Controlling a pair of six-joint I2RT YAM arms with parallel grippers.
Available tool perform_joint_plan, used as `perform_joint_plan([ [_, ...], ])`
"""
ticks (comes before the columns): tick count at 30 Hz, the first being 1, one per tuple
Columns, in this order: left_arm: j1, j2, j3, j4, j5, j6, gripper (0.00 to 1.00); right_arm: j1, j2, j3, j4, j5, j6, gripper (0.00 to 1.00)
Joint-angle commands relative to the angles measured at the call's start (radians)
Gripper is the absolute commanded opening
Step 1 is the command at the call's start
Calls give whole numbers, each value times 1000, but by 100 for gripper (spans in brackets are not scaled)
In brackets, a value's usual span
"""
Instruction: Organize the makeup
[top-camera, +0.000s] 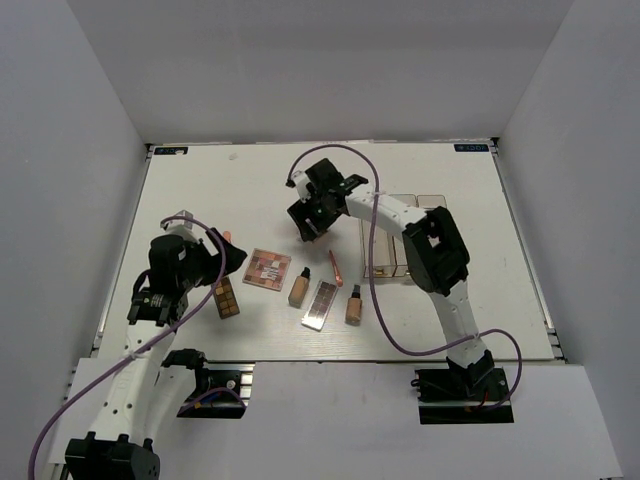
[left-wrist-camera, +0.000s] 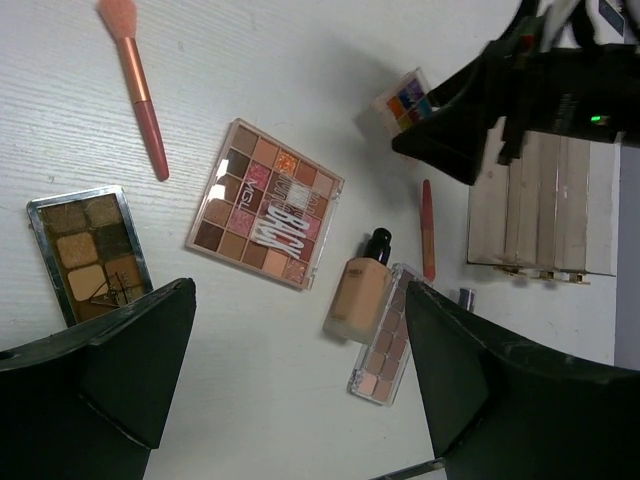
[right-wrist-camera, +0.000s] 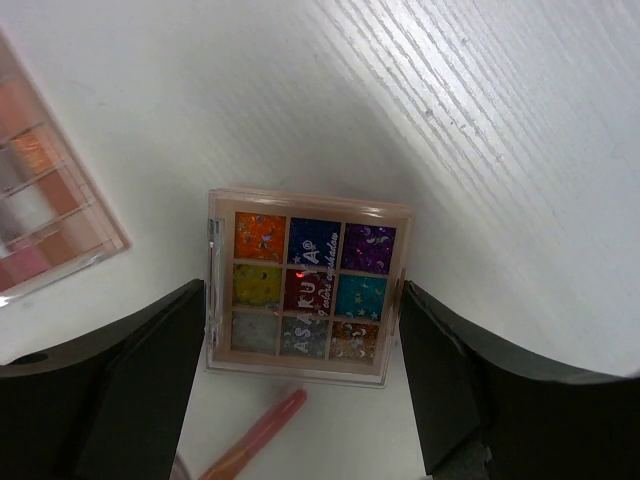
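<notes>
Left end effector (left-wrist-camera: 300, 300): released, its two black fingers (left-wrist-camera: 120, 370) spread wide with nothing between them, above the white tabletop (top-camera: 200, 180).
Right end effector (right-wrist-camera: 303, 300): clenched on the small square multicolour nine-pan eyeshadow palette (right-wrist-camera: 305, 285), one finger against each side; whether the palette is off the tabletop cannot be told.
Square pink-and-brown eyeshadow palette (left-wrist-camera: 265, 203): flat on the tabletop, below the left end effector.
Dark brown rectangular palette (left-wrist-camera: 90, 255): flat, to the left of the pink one, apart from it.
Beige bottle with black cap (left-wrist-camera: 362, 290): lying down, just left of the long nude-toned palette (left-wrist-camera: 385, 345).
Second beige bottle (top-camera: 354, 305): just right of that long palette.
Thin pink stick (left-wrist-camera: 428, 230): lying beside the clear compartment box (left-wrist-camera: 545, 205).
Pink-handled brush (left-wrist-camera: 135, 80): on the tabletop, far from the box.
</notes>
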Motion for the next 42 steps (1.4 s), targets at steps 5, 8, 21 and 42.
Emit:
perform_joint_plan([
  [5, 2, 22, -21, 8, 6, -20, 95, -15, -231, -2, -85, -41, -40, 14],
  [8, 2, 54, -9, -12, -9, -25, 95, -24, -312, -29, -111, 11, -74, 14],
  [21, 2, 119, 2, 13, 37, -14, 94, -134, -475, -155, -153, 362, -236, 14],
  [42, 2, 88, -21, 9, 40, -8, 94, -170, -260, -86, -130, 602, -140, 12],
])
